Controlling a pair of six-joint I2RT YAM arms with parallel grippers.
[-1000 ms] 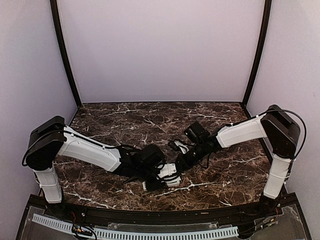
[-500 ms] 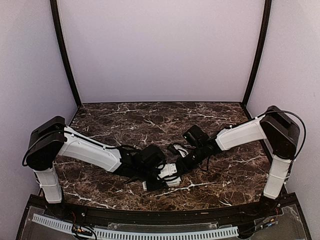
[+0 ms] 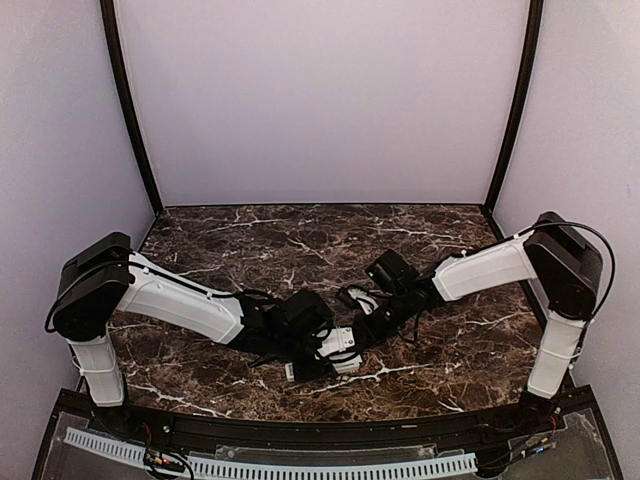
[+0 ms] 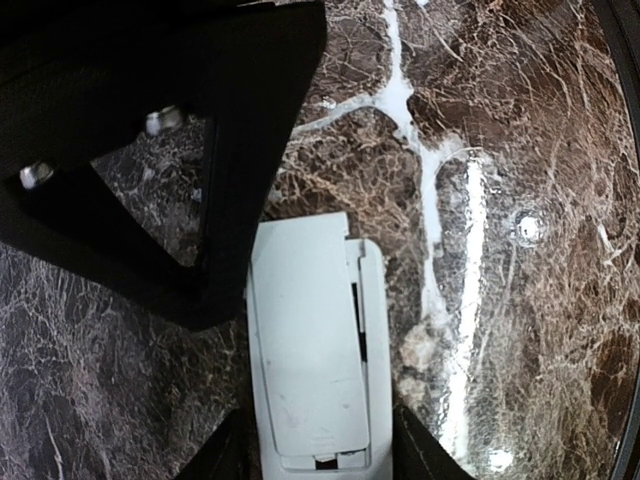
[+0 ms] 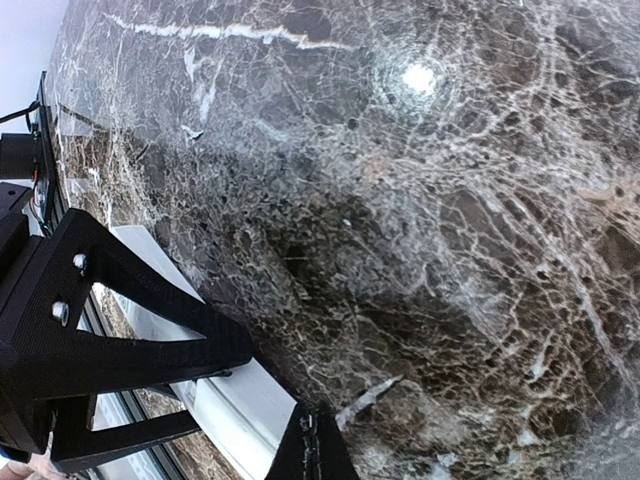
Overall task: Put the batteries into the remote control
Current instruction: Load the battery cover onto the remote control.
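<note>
Dark marble table (image 3: 450,350) carries the remote control (image 4: 305,360) back-up, clamped across its width by my left gripper (image 4: 318,455), long axis running straight out from the fingers, while my right gripper (image 5: 315,440), clenched empty, hovers just beside it; batteries unseen.

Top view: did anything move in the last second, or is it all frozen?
The right arm eased slightly down and in, bringing its shut right gripper a little closer to the remote control. Nothing was picked up or let go. The left gripper kept its hold on the remote control, which did not move.
</note>
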